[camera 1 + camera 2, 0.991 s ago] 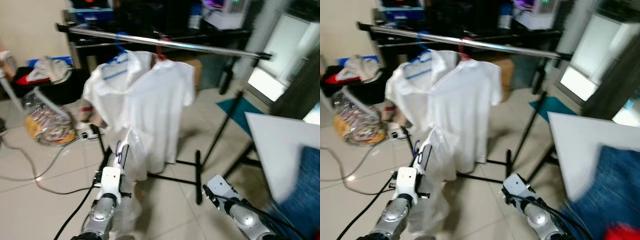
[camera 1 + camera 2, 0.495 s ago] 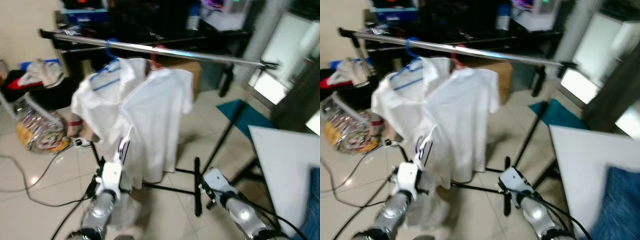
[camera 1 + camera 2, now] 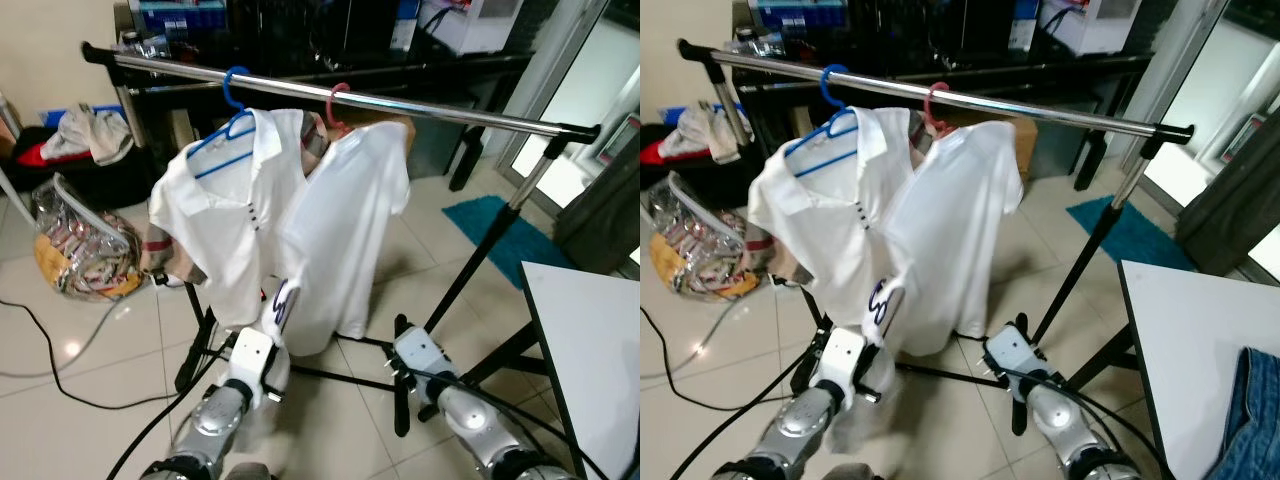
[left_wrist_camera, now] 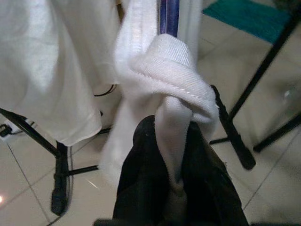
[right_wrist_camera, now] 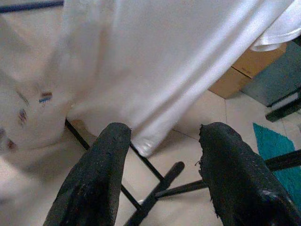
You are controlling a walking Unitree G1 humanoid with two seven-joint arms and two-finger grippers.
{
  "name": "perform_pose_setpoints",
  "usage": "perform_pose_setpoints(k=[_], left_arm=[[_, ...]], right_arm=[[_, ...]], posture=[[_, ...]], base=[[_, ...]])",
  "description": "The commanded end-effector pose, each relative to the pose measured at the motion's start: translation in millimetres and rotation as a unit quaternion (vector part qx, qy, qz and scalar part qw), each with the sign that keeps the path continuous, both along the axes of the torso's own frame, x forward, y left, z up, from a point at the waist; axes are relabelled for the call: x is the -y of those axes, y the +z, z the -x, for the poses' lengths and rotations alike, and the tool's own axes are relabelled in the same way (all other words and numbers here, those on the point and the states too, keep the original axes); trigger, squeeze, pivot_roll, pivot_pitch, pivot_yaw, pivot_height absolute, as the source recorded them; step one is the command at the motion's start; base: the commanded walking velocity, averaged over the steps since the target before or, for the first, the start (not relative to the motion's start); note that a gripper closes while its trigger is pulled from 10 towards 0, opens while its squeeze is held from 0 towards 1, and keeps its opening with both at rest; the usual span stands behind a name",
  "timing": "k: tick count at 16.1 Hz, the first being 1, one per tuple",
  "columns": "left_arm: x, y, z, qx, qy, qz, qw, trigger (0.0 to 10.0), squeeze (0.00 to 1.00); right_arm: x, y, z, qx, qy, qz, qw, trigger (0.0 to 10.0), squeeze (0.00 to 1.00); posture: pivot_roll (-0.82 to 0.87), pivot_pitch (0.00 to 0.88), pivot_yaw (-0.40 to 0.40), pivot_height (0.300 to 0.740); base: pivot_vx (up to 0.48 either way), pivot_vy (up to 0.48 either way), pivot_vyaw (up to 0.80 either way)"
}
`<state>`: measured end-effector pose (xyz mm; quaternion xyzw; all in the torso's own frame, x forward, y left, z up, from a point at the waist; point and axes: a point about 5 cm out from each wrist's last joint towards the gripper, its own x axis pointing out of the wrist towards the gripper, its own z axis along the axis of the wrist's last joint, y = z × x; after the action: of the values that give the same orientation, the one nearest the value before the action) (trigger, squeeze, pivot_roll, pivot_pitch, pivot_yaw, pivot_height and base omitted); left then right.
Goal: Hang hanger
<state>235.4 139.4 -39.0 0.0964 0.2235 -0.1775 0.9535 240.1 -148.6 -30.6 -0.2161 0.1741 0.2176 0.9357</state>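
Note:
A steel rail (image 3: 430, 108) carries a blue hanger (image 3: 235, 88) with a white polo shirt (image 3: 215, 220). Beside it hangs a pink hanger (image 3: 337, 100) with a second white shirt (image 3: 350, 230). Low in front of the shirts, my left gripper (image 4: 171, 129) is shut on a bunched white garment (image 4: 164, 75). A blue piece (image 4: 168, 14) sticks up from the bunch, and the rest of the cloth droops below the wrist (image 3: 262, 350). My right gripper (image 5: 164, 132) is open and empty near the rack's foot, facing the shirts' hems.
The rack's black base bars (image 3: 398, 380) and slanted leg (image 3: 480, 260) cross the tiles ahead. To the left are a clear stuffed bag (image 3: 85, 262) and a black cable (image 3: 60, 365). A white table (image 3: 595, 340) with jeans (image 3: 1255, 420) is at the right, with a teal mat (image 3: 500, 225) beyond.
The view has swung and steadied from blur. My left gripper keeps its hold on the white garment and sits closer under the hanging shirts. The right arm stays low.

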Motion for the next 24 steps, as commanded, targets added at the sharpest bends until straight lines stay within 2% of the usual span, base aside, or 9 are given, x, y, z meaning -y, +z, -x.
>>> perform_pose_setpoints(k=[1,5,9,11,15,18,20,23,24], left_arm=[[7.1,2,-0.7,0.010,-0.033,-0.001,0.999,10.0,0.00],[11.9,8,-6.1,0.021,-0.066,-0.003,0.998,10.0,0.00],[23.5,7,-3.1,0.015,-0.106,0.004,0.994,10.0,0.00],[24.3,6,-1.6,0.014,-0.108,0.002,0.994,10.0,0.00],[17.0,14,-9.4,0.045,-0.060,0.024,0.997,10.0,0.00],[28.2,19,-13.0,0.056,-0.096,0.032,0.993,10.0,0.00],[33.7,16,-10.0,0.040,-0.127,0.026,0.991,10.0,0.00],[32.8,-6,9.0,-0.056,-0.185,-0.014,0.981,10.0,0.00],[31.7,-8,11.6,-0.067,-0.190,-0.014,0.979,10.0,0.00]], right_arm=[[3.3,2,-2.3,0.005,-0.006,-0.002,1.000,10.0,0.00],[3.2,12,-12.9,0.027,-0.008,-0.013,1.000,10.0,0.00],[1.9,13,-14.9,0.032,-0.011,-0.016,0.999,10.0,0.00],[2.0,12,-13.1,0.029,-0.010,-0.015,0.999,10.0,0.00],[6.2,11,-11.9,0.023,-0.012,-0.010,1.000,10.0,0.00],[6.6,9,-11.7,0.017,-0.009,0.000,1.000,10.0,0.00],[6.8,8,-11.4,0.013,-0.009,0.008,1.000,10.0,0.00],[7.7,6,-10.4,0.005,-0.015,0.012,1.000,10.0,0.00],[8.1,5,-9.3,0.001,-0.015,0.012,1.000,10.0,0.00]], posture=[[0.24,0.000,-0.045,0.740],[0.24,0.000,-0.048,0.740],[0.24,0.000,-0.043,0.740],[0.24,0.000,-0.044,0.740],[0.24,0.000,-0.048,0.740],[0.25,0.000,-0.051,0.740],[0.24,0.000,-0.051,0.740],[0.24,0.000,-0.047,0.740],[0.24,0.000,-0.048,0.740]], base=[[0.000,0.000,0.00],[0.000,0.000,0.00],[0.000,0.000,0.00],[0.000,0.000,0.00],[0.000,0.000,0.00],[0.000,0.000,0.00],[0.000,0.000,0.00],[0.000,0.000,0.00],[0.000,0.000,0.00]])
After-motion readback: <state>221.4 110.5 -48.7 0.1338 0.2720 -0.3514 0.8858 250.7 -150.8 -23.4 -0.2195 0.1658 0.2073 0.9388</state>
